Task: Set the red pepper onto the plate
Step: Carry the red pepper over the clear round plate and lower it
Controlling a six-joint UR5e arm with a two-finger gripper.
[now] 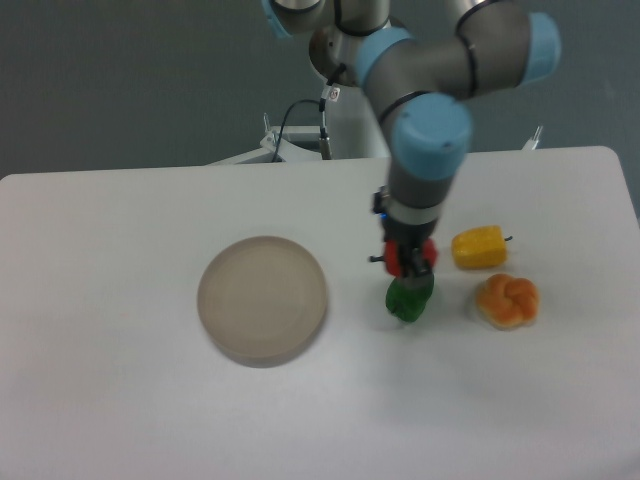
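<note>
The red pepper (397,261) shows as red patches on both sides of my gripper's dark fingers, right of the table's middle. My gripper (411,266) points straight down and is shut on it, and the fingers hide most of the pepper. The plate (262,298), a round beige-grey dish, lies on the white table to the left, about a plate's width from the gripper, with nothing on it. The pepper is well clear of the table.
A green pepper (408,301) sits on the table roughly beneath the gripper. A yellow pepper (478,247) lies to the right, and an orange lobed pepper (507,301) is in front of it. The arm's base and cables stand at the back.
</note>
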